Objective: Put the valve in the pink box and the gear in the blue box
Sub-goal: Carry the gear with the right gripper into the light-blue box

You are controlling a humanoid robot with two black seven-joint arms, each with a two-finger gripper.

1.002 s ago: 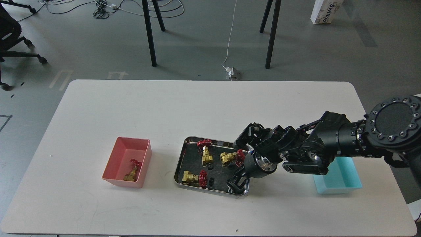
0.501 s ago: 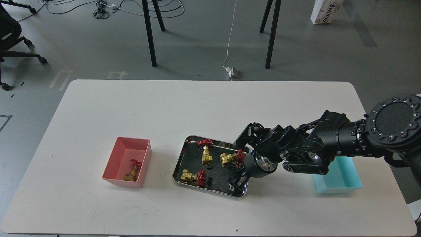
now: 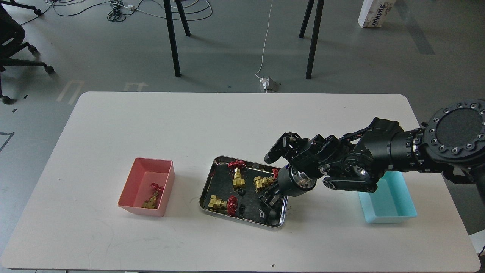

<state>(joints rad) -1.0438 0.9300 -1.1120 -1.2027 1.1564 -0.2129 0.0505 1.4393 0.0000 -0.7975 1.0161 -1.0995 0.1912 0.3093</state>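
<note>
Three brass valves with red handwheels lie in the steel tray (image 3: 207, 184): one at the back (image 3: 237, 173), one in the middle (image 3: 262, 183), one at the front left (image 3: 221, 204). A fourth valve (image 3: 152, 197) lies in the pink box (image 3: 167, 184) to the left. Tiny black gears lie on the tray's dark floor, one (image 3: 241, 192) mid-tray and one (image 3: 242, 209) near the front rim. My right gripper (image 3: 267, 203) hangs over the tray's right side, fingers pointing down, dark against the dark floor. The blue box (image 3: 392, 212) sits at the right, partly hidden by my right arm. My left gripper is out of view.
Everything stands on a white table (image 3: 227, 125) with rounded corners. Beyond its far edge are black table legs (image 3: 172, 38), cables and a white floor socket (image 3: 266, 82). An office chair (image 3: 15, 45) stands at the far left.
My right gripper has drawn back from the tray's front right corner, up and slightly left over the tray's right side. The tray has turned slightly. The valves keep their places.
</note>
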